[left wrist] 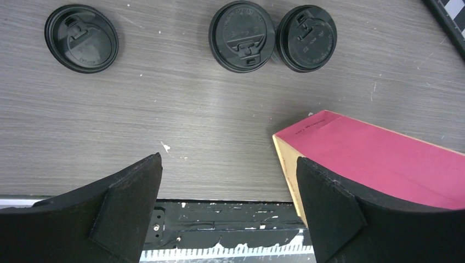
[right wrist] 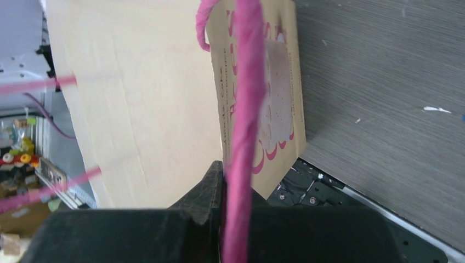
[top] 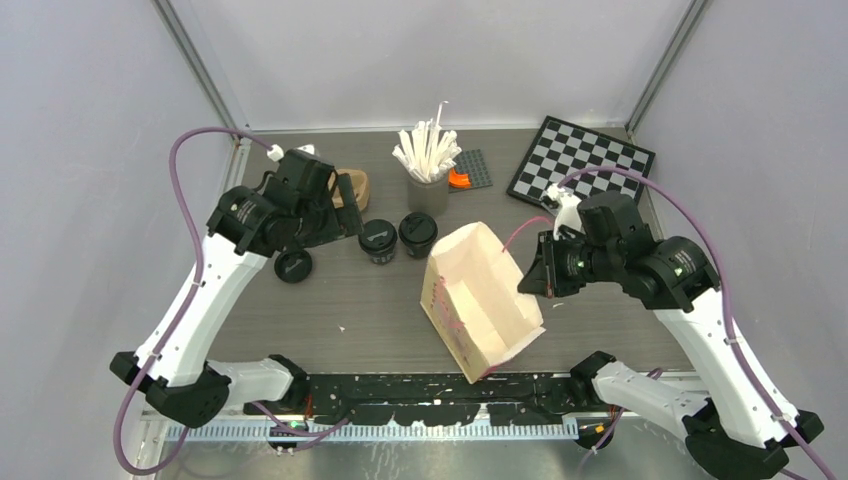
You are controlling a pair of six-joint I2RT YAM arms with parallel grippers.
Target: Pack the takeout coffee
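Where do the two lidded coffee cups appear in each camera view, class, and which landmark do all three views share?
Top external: lidded cups just left of centre, side by side.
Left wrist: lidded cups at the top edge, right of a loose lid.
Right wrist: not in it.
Shared landmark: the paper bag, centre of the top view, lower right in the left wrist view, left half of the right wrist view.

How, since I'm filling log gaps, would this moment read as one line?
left claw: open, empty | right claw: shut on bag handle | coffee cups: outside bag | bag: open, tilted
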